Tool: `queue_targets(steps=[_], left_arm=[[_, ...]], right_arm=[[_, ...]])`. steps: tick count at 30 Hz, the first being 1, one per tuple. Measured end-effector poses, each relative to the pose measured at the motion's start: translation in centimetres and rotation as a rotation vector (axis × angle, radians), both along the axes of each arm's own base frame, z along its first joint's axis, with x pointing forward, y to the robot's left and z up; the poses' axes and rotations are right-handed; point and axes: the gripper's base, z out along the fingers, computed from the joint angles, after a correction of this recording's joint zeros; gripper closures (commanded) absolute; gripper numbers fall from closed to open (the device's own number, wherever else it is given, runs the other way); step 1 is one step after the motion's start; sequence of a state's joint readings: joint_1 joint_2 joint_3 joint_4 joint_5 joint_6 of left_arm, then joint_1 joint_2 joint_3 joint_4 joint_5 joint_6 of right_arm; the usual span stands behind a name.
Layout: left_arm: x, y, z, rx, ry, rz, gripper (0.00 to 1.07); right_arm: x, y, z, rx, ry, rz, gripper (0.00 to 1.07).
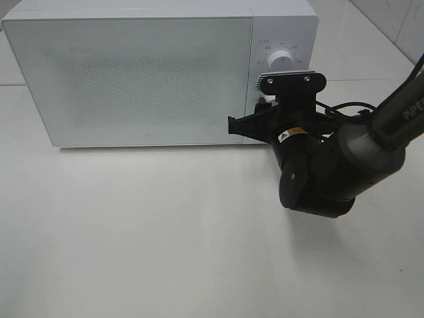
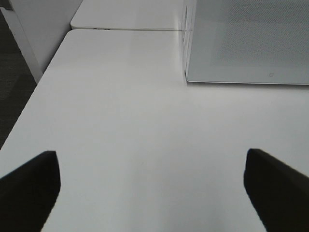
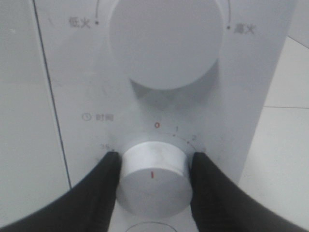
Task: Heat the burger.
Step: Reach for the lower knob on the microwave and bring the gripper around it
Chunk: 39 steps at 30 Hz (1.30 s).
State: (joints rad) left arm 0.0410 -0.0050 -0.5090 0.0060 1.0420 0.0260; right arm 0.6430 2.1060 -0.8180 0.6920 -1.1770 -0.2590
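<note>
Evidently burger not visible; likely inside microwave (image 1: 285, 20), door (image 1: 132, 73) shut. Timer knob (image 3: 153, 186) pinched by right end effector (image 3: 155, 162), mark at 0: timer unset, heating still to do. Over tabletop (image 2: 120, 96), left end effector (image 2: 150, 154) wide open, empty.

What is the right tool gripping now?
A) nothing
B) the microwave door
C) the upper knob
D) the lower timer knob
D: in the right wrist view the right tool has its fingers pressed against both sides of the lower timer knob, below the upper knob.
</note>
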Motion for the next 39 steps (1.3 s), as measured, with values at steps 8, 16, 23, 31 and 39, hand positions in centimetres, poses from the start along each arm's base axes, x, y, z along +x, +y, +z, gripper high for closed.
queue_targets(steps=[8, 16, 23, 31, 39], left_arm=[[0.00, 0.00, 0.00, 0.000, 0.000, 0.000, 0.09], [0.00, 0.00, 0.00, 0.000, 0.000, 0.000, 0.09], [0.00, 0.00, 0.00, 0.000, 0.000, 0.000, 0.09], [0.00, 0.00, 0.00, 0.000, 0.000, 0.000, 0.09], [0.00, 0.00, 0.00, 0.000, 0.000, 0.000, 0.09]], right_arm=[[-0.06, 0.00, -0.06, 0.303, 0.010, -0.031, 1.07], [-0.20, -0.15, -0.17, 0.963, 0.051, -0.131, 1.07], [-0.23, -0.16, -0.19, 1.538, 0.093, -0.248, 1.07], [-0.23, -0.15, -0.19, 1.810, 0.113, -0.306, 1.07], [-0.23, -0.13, -0.18, 1.866, 0.118, -0.315, 1.07]])
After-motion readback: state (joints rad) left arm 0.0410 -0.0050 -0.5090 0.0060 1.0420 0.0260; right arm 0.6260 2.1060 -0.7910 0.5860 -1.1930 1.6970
